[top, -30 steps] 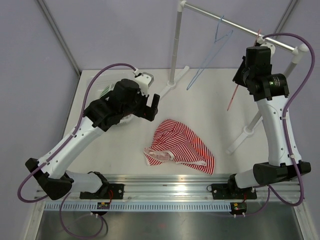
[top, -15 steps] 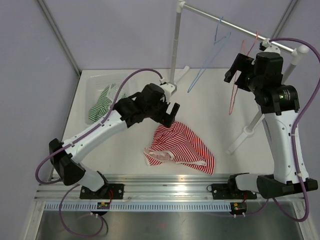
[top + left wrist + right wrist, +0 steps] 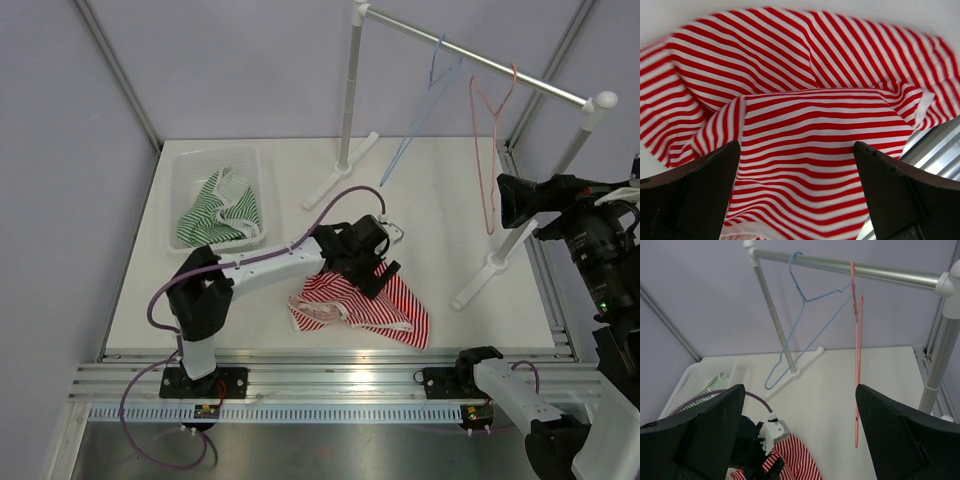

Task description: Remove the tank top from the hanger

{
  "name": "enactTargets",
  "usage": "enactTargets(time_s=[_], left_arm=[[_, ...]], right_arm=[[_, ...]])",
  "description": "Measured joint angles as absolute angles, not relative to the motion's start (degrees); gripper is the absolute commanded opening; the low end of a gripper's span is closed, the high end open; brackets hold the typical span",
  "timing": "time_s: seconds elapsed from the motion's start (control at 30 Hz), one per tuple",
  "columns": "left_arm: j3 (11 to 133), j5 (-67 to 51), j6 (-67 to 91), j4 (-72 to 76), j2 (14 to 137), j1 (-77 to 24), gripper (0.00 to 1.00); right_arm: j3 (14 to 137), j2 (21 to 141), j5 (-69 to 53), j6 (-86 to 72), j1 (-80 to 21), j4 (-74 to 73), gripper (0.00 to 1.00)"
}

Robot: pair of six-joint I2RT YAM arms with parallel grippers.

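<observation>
Since one second ago my left gripper [image 3: 796, 150] has come down just above the red-striped tank top [image 3: 395, 305], fingers wide and holding nothing, while my right gripper [image 3: 800, 390] has opened wide, released the pink hanger [image 3: 490, 150] and drawn back right of the tank top, which lies crumpled on the table [image 3: 440, 190].

Probably robotics lab cell: plain lilac walls [image 3: 230, 70], aluminium rail [image 3: 330, 372], white table [image 3: 430, 200].

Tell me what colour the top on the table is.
Tank top: red and white stripes; clearest in left wrist view.
</observation>
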State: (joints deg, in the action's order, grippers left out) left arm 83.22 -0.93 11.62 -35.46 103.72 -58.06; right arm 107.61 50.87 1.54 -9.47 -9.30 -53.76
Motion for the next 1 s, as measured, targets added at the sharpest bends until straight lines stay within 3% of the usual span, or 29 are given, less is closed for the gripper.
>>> enactTargets(time_s=[0.27, 0.37, 0.47, 0.5, 0.57, 0.63, 0.8, 1.0], left_arm=[[79.9, -0.1, 12.9, -35.3, 108.2, -61.9, 0.99], [75.5, -0.5, 14.3, -33.6, 108.2, -62.0, 0.92], [72.3, -1.4, 15.4, -32.7, 108.2, -61.6, 0.77], [72.2, -1.6, 15.7, -32.5, 108.2, -61.5, 0.54], [72.1, -2.3, 16.9, -31.3, 108.2, -61.0, 0.23], [71.9, -3.1, 17.4, -30.4, 108.2, -60.6, 0.00], [71.4, -2.5, 17.9, -30.3, 106.5, -59.5, 0.00], [71.2, 4.1, 18.9, -33.9, 93.4, -54.4, 0.00]], right_arm=[[105.4, 49.7, -3.5, -7.6, -9.3, -53.1, 0.99], [102.8, 49.7, -5.4, -7.5, -9.3, -52.9, 1.00], [101.4, 49.8, -6.8, -7.4, -9.3, -52.7, 0.99], [101.2, 49.8, -7.1, -7.4, -9.3, -52.5, 0.99], [100.8, 49.8, -7.7, -7.5, -9.3, -51.7, 1.00], [100.1, 49.7, -8.3, -7.6, -9.3, -50.7, 0.99], [99.0, 49.7, -8.7, -7.9, -9.3, -49.5, 1.00], [98.4, 48.7, -8.5, -7.9, -9.3, -49.1, 0.99]])
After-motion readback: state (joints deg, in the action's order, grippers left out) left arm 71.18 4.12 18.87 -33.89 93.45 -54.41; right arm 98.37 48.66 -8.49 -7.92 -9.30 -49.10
